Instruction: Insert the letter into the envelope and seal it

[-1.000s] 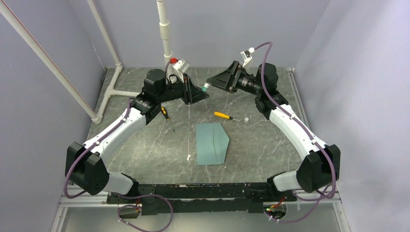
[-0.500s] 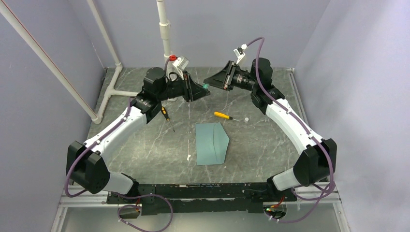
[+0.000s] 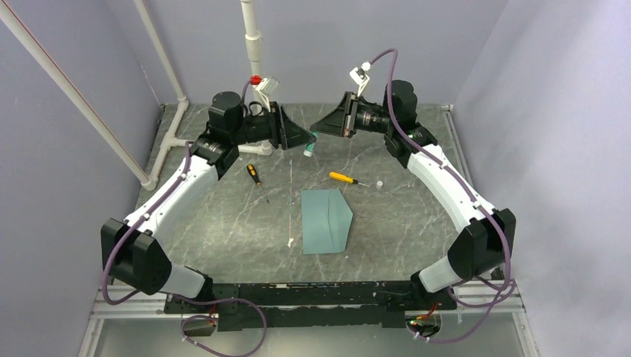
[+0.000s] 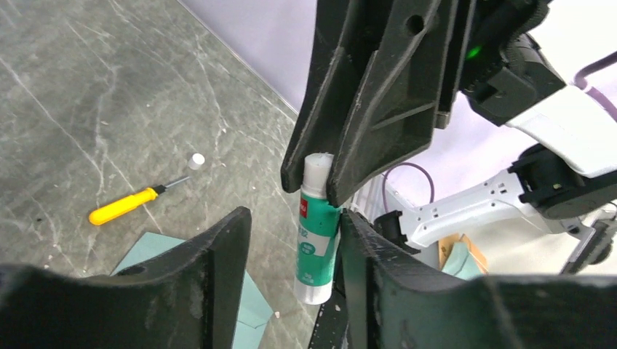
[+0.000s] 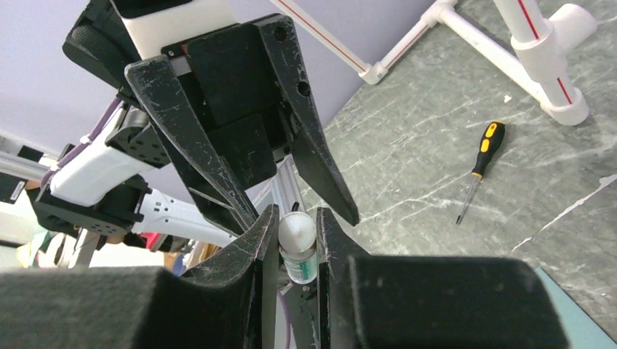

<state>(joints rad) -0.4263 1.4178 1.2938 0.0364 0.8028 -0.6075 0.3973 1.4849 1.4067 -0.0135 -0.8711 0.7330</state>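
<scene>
Glue stick (image 4: 316, 240) hangs upright over the far part of the table (image 3: 417, 223), pinched at its white top end by the right claw (image 3: 316, 129), whose fingers sit narrow and tight on it. The left claw (image 3: 305, 139) faces it, spread wide, with the stick's green body in the gap and lying close against one finger – touching or not, I cannot tell. The envelope (image 3: 324, 221) lies flat near the middle of the table, well apart from both claws, its tapering flap pointing right. No letter shows outside it. A yellow screwdriver (image 3: 342, 177) lies between the envelope and the claws, and a small white cap-like piece (image 3: 379, 182) rests just past its tip.

This looks like a pass of the stick from one claw to the other, or a pull to uncap it – either way the sealing is not yet begun. To do it well, the left claw should centre on the body before closing, well below the right's pinch, so the smooth tube is not knocked askew. Only one claw should let go, and only once the other grips firmly. Which end bears the glue I cannot make out.
</scene>
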